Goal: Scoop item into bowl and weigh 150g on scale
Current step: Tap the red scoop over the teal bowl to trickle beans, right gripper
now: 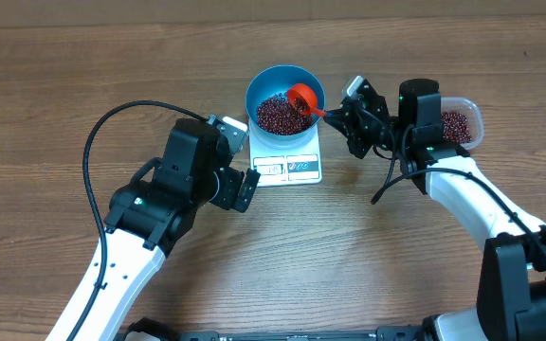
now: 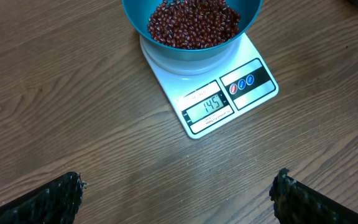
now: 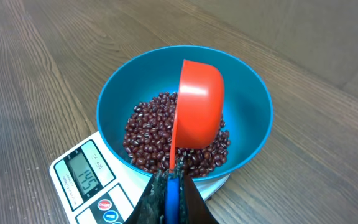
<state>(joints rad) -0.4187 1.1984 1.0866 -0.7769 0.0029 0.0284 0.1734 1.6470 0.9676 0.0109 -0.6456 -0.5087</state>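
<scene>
- The right gripper has its fingers pressed together on the handle of a red scoop, pinching it at the very end so the cup reaches out above the scale.
- The scoop is rolled onto its side above the scale, over the blue bowl. This looks like a pouring tilt that lets grains slide off a few at a time.
- The bowl sits on the scale's platform, at the end away from the display, which leaves the panel uncovered and readable.
- The beans lie in a loose heap in the bottom of the bowl, on the scale. More of them sit in a clear tub well to the right of the scale, probably the supply.
- The display reads 145, so I judge the weighing nearly done, with only a small top-up left.
- The left gripper hangs in front of the scale's display edge with its jaws spread wide and nothing between them. It probably waits there so that its camera faces the reading.
- Count: one scale, one bowl, one scoop, one tub, two arms and three round buttons on the scale. The beans are too many to count.
</scene>
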